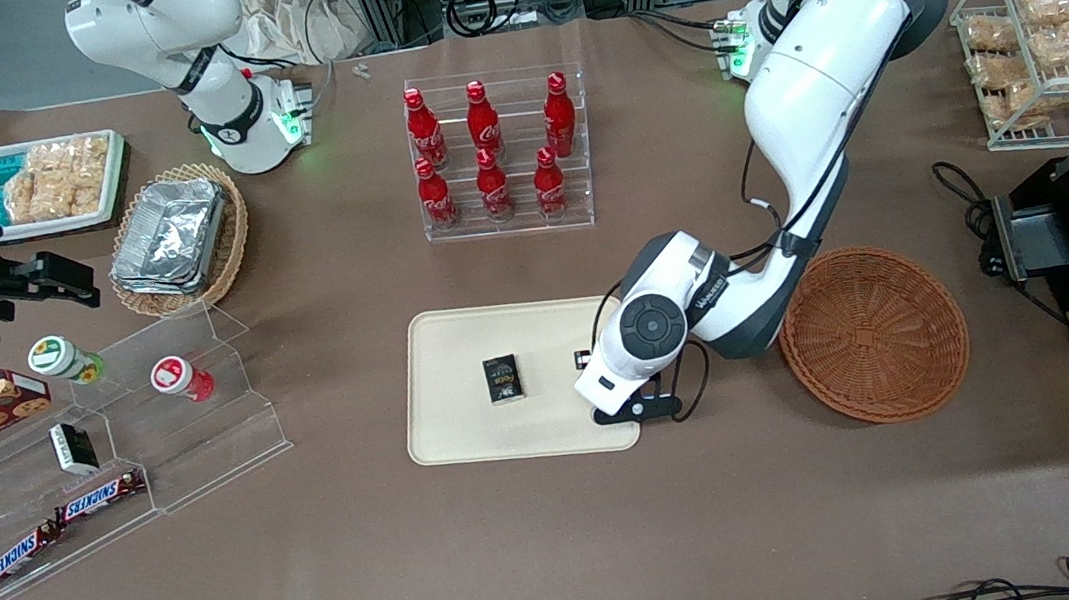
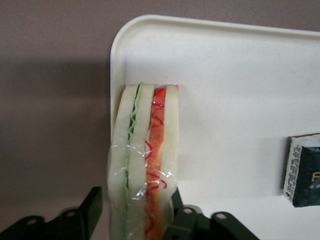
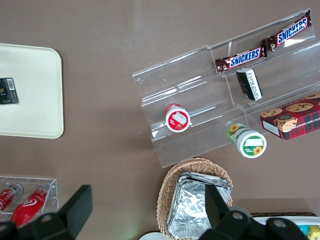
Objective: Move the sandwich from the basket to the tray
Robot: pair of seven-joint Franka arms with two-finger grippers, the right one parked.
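The left arm reaches down over the cream tray [image 1: 468,418], at the tray's end nearest the brown basket [image 1: 873,334]. Its hand [image 2: 131,220] is opening to release the sandwich [image 2: 144,165]: in the wrist view one dark finger [image 2: 90,210] is just clear of the bread on the green-filling side and the other finger [image 2: 176,205] is right by the bread on the orange-red side. The sandwich is wrapped in clear film and stands on edge, with its filling edge facing the wrist camera. It sits over a rounded corner of the tray, close along the low rim [image 2: 114,75], with the brown worktop [image 2: 50,100] just beside that rim. Whether the sandwich touches the tray floor cannot be told.

In the front view the arm's wrist housing hides the sandwich and the hand. The basket sits on the worktop just beside the tray, toward the working arm's end, and shows nothing inside it. A small dark box [image 1: 503,379] lies flat near the middle of the tray, apart from the sandwich; its edge also shows in the wrist view.

Farther from the front camera than the tray stands a clear rack of red bottles [image 1: 500,155].
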